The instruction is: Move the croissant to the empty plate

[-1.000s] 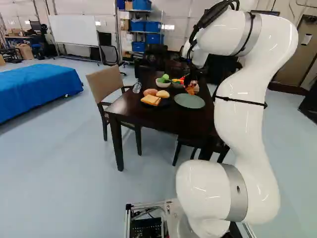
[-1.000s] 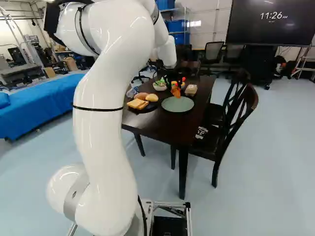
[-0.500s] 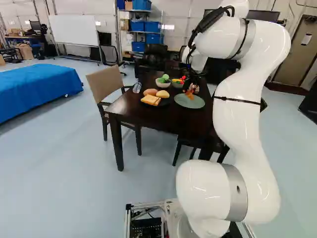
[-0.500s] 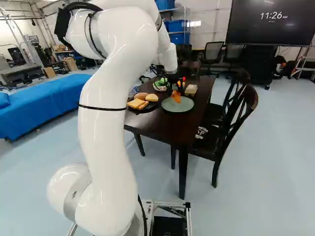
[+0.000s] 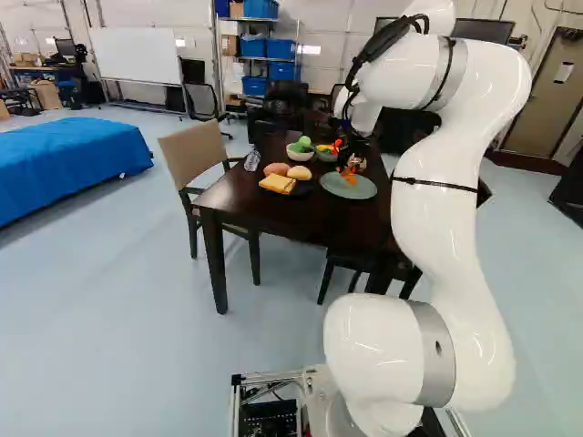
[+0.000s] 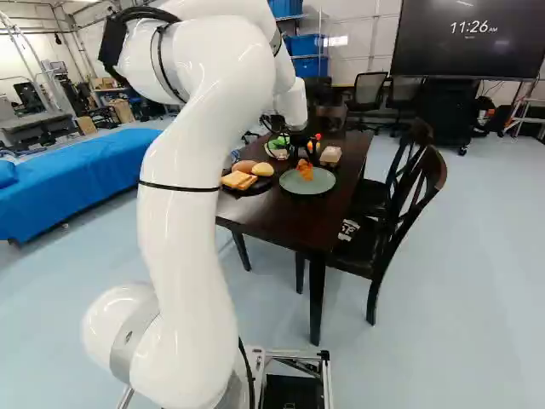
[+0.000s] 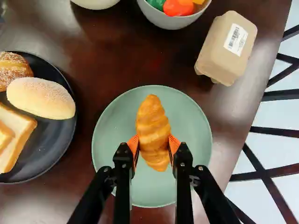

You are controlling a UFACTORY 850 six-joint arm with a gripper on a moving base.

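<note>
Jaws are parted abt. the croissant's (image 7: 153, 123) width, both orange pads (image 7: 134, 145) pressed to its sides, so it's gripped — held w/ its length pointing ahead, over the mid. of the green plate (image 7: 194, 126); can't tell if it touches the plate. On the desk (image 7: 112, 60), the black plate (image 7: 56, 144) w/ toast (image 7: 16, 140) & buns (image 7: 42, 98) is L of the green plate in the R base view — the carton (image 7: 222, 53) & veg bowl (image 7: 163, 21) are beyond it, nr. its far side.
</note>
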